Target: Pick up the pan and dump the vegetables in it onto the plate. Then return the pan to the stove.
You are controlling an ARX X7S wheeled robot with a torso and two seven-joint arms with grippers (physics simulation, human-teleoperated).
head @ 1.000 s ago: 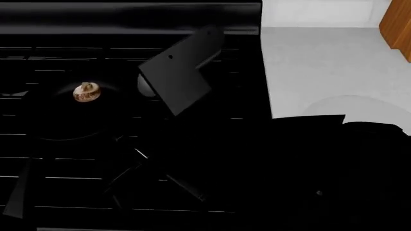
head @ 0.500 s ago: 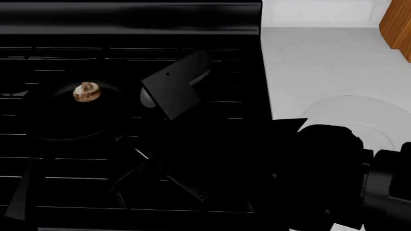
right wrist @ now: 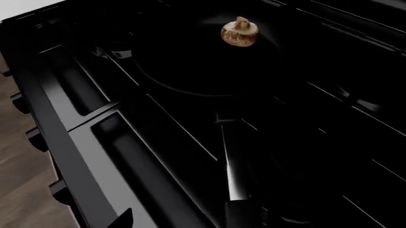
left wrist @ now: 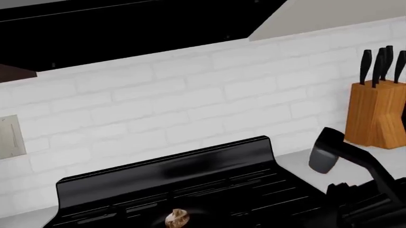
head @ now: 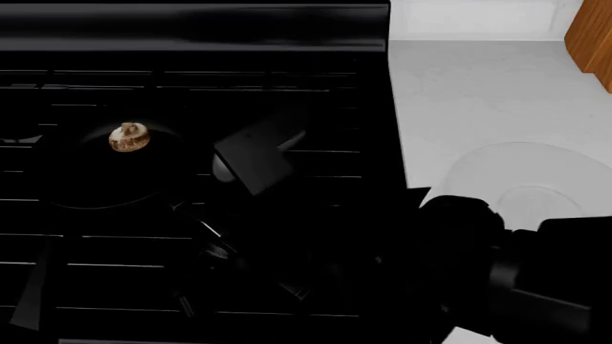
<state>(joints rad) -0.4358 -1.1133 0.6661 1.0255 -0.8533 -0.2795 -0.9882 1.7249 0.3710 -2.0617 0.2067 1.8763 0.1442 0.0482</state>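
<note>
Pan (right wrist: 203, 57) sitting on the stove (right wrist: 82, 123) grates, mushroom (right wrist: 240, 33) inside near the far rim, thin handle (right wrist: 233, 166) running straight back from the pan toward the right gripper (right wrist: 254, 216), so right arm nearest by far and lined up along that long axis. Finger state impossible to tell, black on black; left gripper not in view. Plate (head: 535, 179) waiting on the counter off to the right, empty.
</note>
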